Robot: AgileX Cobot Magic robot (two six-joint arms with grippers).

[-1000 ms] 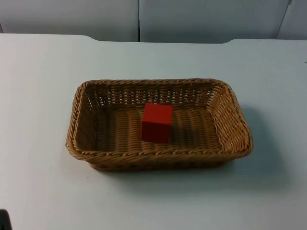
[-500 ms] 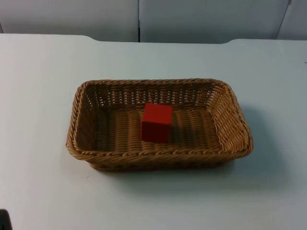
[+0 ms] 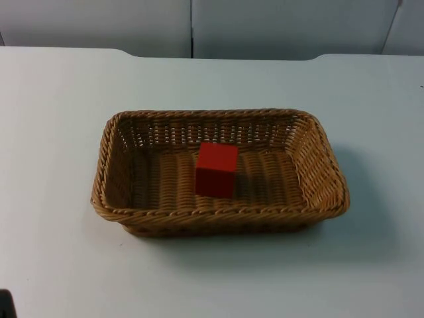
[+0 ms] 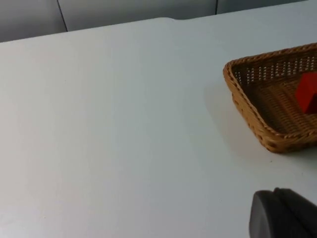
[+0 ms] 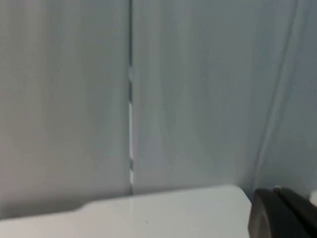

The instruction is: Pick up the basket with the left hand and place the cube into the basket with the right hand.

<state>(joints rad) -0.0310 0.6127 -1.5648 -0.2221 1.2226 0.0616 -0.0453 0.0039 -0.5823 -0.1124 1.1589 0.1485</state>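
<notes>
- Nothing has changed over the last second: basket (image 3: 218, 172) and cube (image 3: 216, 169) sit exactly as before, so placing looks done.
- Left gripper (image 4: 285, 215) waits above the bare surface (image 4: 124, 124), well left of the basket; fingers' state: closed.
- Cube rests mid-basket on the floor, clear of the walls.
- Basket flat on the surface, long axis left-right, opening up.
- Right gripper (image 5: 285, 213) faces the wall (image 5: 198, 89); fingers: closed.
</notes>
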